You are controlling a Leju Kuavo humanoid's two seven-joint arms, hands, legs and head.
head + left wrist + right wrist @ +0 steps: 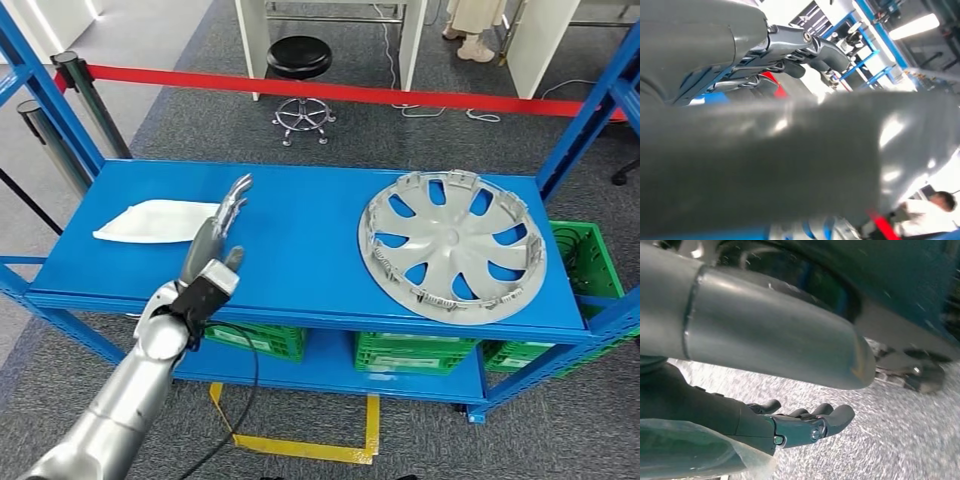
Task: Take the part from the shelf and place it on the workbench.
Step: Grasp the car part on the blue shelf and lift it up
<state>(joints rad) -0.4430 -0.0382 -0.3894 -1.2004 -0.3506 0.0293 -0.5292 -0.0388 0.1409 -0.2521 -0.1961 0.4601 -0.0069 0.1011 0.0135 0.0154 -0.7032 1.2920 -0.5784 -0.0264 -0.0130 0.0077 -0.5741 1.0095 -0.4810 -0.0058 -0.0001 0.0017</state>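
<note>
While the grey wheel cover (451, 245) lies flat on the right of the blue shelf (302, 250), the left hand (219, 238) hovers above the shelf's left side, fingers spread, gripping nothing, beside a white moulded part. The right hand (791, 427) hangs empty, fingers loosely extended. No writing is legible.

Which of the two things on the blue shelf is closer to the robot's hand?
The flat white moulded part, just beside the left hand; the grey wheel cover lies far off.

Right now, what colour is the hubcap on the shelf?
Silver-grey; the hubcap shows best in the head view.
</note>
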